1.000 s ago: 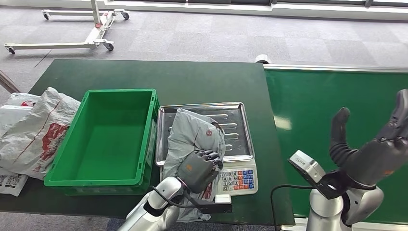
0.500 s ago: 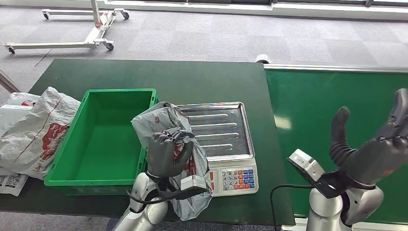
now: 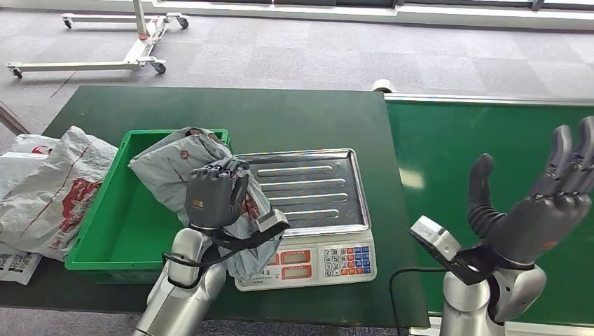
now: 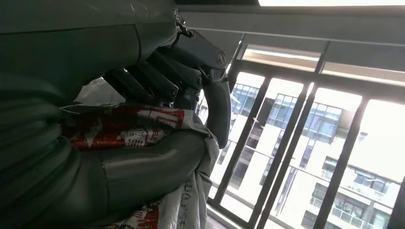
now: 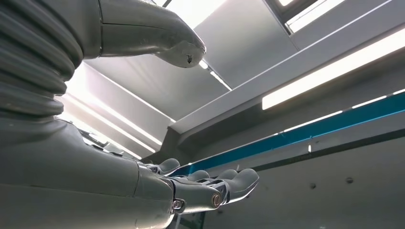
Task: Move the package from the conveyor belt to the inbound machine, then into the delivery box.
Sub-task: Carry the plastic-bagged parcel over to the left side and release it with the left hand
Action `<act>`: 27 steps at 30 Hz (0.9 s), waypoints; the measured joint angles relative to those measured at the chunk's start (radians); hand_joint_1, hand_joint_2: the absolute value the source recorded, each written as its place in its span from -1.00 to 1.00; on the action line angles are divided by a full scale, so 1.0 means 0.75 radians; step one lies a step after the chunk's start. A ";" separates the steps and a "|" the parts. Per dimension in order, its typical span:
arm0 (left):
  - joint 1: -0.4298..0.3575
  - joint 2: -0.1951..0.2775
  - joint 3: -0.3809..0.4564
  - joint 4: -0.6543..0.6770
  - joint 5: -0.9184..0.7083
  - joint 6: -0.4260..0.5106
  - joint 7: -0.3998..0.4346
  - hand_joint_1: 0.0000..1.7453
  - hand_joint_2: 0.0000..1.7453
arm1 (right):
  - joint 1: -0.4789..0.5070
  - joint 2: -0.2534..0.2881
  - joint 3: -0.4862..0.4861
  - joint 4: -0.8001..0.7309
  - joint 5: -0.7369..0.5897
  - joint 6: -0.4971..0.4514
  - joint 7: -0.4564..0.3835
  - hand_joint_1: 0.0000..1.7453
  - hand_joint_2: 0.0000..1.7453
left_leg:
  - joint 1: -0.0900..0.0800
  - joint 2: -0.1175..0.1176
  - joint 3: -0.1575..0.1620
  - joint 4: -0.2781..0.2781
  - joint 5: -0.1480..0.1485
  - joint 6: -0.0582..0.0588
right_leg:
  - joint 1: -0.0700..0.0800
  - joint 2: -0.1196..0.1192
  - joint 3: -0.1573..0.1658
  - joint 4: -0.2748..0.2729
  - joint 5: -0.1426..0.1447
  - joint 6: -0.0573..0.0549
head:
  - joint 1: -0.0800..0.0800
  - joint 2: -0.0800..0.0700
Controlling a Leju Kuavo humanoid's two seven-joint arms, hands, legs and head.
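One package [image 3: 181,168] carried by left robot hand [image 3: 209,197], now over green box [image 3: 98,224]

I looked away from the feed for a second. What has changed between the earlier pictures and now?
The left hand, holding the package, lifted it off the scale and carried it leftward over the green box. The scale's tray is now bare. The grip did not change; the right hand stayed raised and open, shifting only slightly.

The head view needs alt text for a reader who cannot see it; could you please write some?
The left hand holds a grey package over the rim of a green box, beside a scale. The right hand is raised, fingers apart.
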 joint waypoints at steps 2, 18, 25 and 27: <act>-0.081 0.018 0.047 0.122 0.054 -0.001 0.034 1.00 1.00 | -0.006 0.001 0.024 0.017 -0.002 0.000 0.012 -1.00 1.00 | 0.000 0.000 0.000 0.000 0.002 -0.001 | 0.001 0.000 -0.001 0.000 0.001 -0.001 | 0.000 0.000; -0.437 0.188 0.428 0.842 0.185 0.197 0.242 1.00 1.00 | -0.024 0.002 0.116 0.094 0.005 0.000 0.025 -1.00 1.00 | 0.003 0.001 -0.001 -0.001 0.005 -0.006 | 0.005 0.002 -0.004 0.001 0.003 -0.005 | 0.000 0.000; -0.424 0.179 0.690 0.795 0.124 0.203 0.230 -1.00 0.00 | -0.018 0.003 0.108 0.100 0.023 0.000 0.054 -1.00 1.00 | 0.003 0.004 -0.002 -0.001 0.005 -0.007 | 0.004 0.004 -0.006 0.001 0.004 -0.006 | 0.000 0.000; -0.428 0.165 0.798 0.773 0.103 0.204 0.168 -1.00 -1.00 | -0.014 0.003 0.107 0.100 0.032 0.000 0.069 -1.00 1.00 | 0.003 0.004 -0.002 -0.001 0.005 -0.007 | 0.004 0.005 -0.007 0.001 0.004 -0.007 | 0.000 0.000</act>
